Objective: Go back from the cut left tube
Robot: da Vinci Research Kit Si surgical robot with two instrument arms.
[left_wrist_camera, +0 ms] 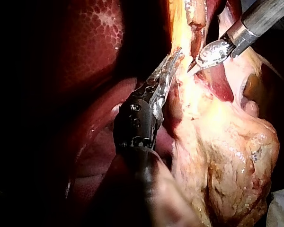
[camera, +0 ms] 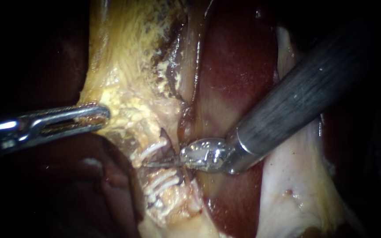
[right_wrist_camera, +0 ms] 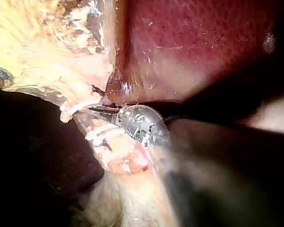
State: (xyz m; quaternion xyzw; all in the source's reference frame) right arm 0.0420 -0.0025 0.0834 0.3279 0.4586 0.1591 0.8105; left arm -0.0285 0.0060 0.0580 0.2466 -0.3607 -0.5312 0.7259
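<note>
Your left instrument (camera: 102,114) has its hand clamped on the yellow tissue (camera: 124,88) at the left. Your right instrument (camera: 155,164) has its hand closed, thin blades together and holding nothing. Their tips lie between the white clips (camera: 148,150) on the tube (camera: 155,172), mid-scene, left of the liver (camera: 239,66).

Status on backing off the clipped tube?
Done: white clips sit on the tube; the cut itself is hidden behind the tip. In hand: right instrument lies between the clips, not yet withdrawn; left instrument has its jaws shut on yellowish tissue. Left: draw the right instrument clear.
</note>
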